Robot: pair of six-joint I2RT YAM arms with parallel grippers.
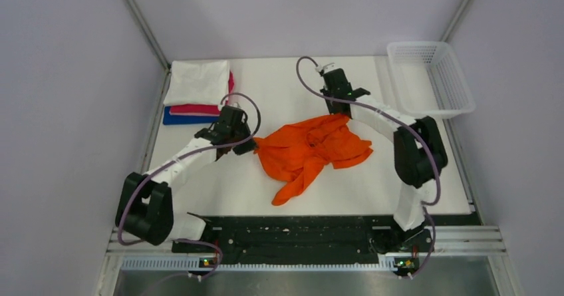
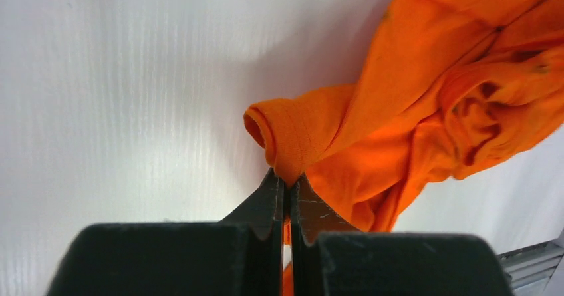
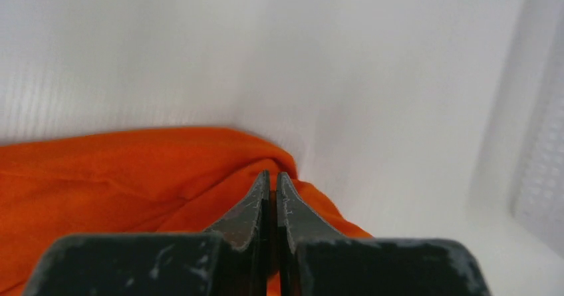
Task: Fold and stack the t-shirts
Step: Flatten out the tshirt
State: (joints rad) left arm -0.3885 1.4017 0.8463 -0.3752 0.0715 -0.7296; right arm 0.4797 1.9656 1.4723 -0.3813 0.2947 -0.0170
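- Item in work: orange t-shirt [image 1: 309, 151], crumpled at centre frame on the table [image 1: 219, 193], one sleeve trailing toward the lower edge. Not yet spread flat.
- At its left end, the left gripper [image 2: 287, 181] is pressed together on a rolled hem; cloth shows between the jaws.
- At its upper right edge, the right gripper [image 3: 273, 177] is likewise pinching a fold.
- The folded stack [image 1: 197, 91], white over pink-red over blue, sits upper left, well apart.
- Risk (my judgement): both pinches look shallow and bunched. Pulling apart could slip a hem free, or stretch the twist rather than flatten it.
- The basket [image 1: 432, 76] sits upper right, beside the right arm; a wide swing might nudge it.
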